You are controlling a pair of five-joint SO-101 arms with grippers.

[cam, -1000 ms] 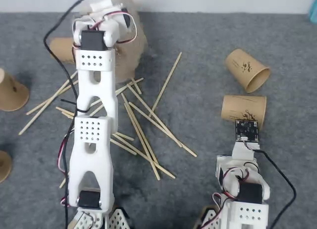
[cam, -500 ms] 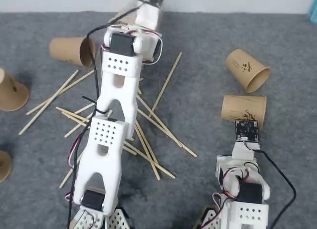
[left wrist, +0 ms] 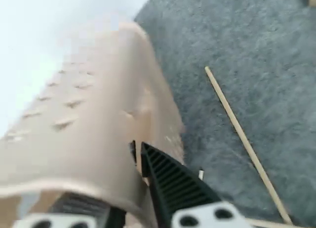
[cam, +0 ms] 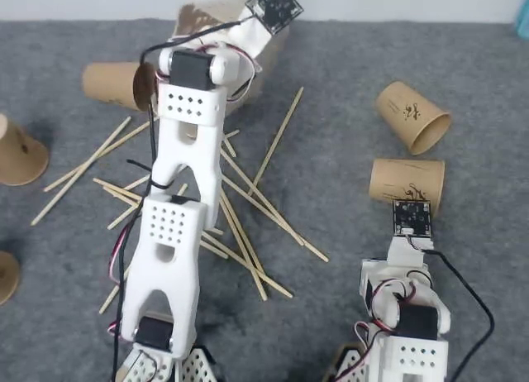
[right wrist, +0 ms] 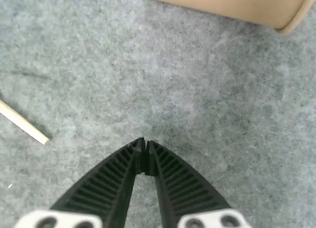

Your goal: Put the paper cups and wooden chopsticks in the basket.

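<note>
My left gripper (left wrist: 138, 154) is shut on the wall of a tan basket, one finger inside and one outside. In the high view this held basket (cam: 197, 18) is at the far edge, by the end of the long white left arm (cam: 186, 150). Paper cups lie on the grey carpet: one (cam: 111, 83) beside the left arm, two at the right (cam: 413, 116) (cam: 405, 183). Wooden chopsticks (cam: 240, 200) lie scattered in the middle. My right gripper (right wrist: 144, 141) is shut and empty, just short of the nearer right cup (right wrist: 237, 3).
Two more cups sit at the left edge (cam: 18, 150) (cam: 7, 274). One chopstick end (right wrist: 22, 127) lies near my right gripper, and another chopstick (left wrist: 242, 139) beside the held basket. The right arm (cam: 405, 316) is folded at the near edge.
The left arm has swung to the right along the far edge with the basket in its gripper, uncovering the cup lying at the upper left. The right arm has stayed still.
</note>
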